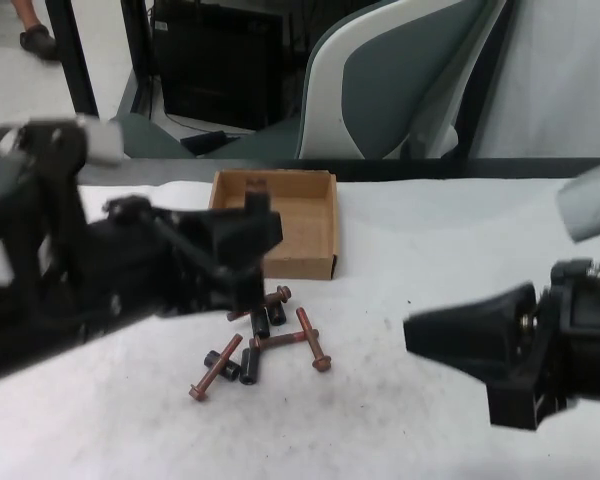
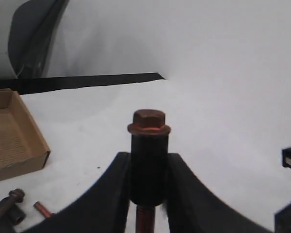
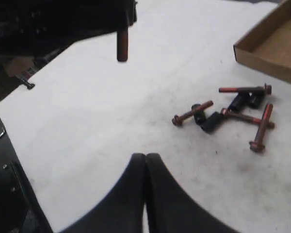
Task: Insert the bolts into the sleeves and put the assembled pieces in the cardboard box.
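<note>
Two grippers are at work. The left gripper (image 2: 149,187) is clamped on a black sleeve (image 2: 149,167) with a copper bolt (image 2: 149,122) through it, head above and shank tip below. In the high view its arm (image 1: 100,270) fills the left side and hides the near left corner of the cardboard box (image 1: 305,215). The right gripper (image 3: 146,162), at the high view's right edge, has its fingers pressed together on nothing. A heap of loose bolts (image 1: 313,345) and sleeves (image 1: 250,365) lies below the box, centre frame, on the white cloth (image 1: 430,240). A chair (image 1: 400,80) stands behind.
</note>
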Available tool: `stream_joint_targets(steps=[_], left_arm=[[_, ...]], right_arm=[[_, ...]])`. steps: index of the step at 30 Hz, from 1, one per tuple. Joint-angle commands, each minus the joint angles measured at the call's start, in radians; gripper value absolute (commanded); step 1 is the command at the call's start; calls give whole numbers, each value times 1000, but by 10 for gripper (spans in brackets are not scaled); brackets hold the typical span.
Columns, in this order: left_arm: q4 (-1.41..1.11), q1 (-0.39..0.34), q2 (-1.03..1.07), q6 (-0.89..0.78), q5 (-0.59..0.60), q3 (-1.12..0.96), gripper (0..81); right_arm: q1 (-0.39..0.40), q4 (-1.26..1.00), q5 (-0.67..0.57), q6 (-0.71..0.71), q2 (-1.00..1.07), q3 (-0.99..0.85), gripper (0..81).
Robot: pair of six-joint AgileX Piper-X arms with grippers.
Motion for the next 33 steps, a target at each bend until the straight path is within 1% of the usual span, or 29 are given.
stream_joint_targets(steps=[1,8,10,15,20,24,28,33], left_arm=[[73,1,29,9,-34,-56,8],[257,4,229,22,-110,-245,8],[305,13,292,32,-129,-305,8],[447,65,471,46,-140,-492,8],[590,123,641,50,-145,-694,8],[659,148,757,74,-148,-825,8],[691,151,860,94,-166,-920,8],[698,151,955,94,-166,-994,8]], right_arm=[[-4,46,2,13,-6,-2,2],[-4,250,-1,18,-6,-9,2],[-4,296,-26,20,-6,-14,2],[-4,363,-130,64,27,-20,2],[-4,364,-141,62,88,-35,2],[-4,370,-140,43,166,-97,2],[-4,384,-129,8,267,-183,2],[-4,461,-113,-59,386,-308,2]])
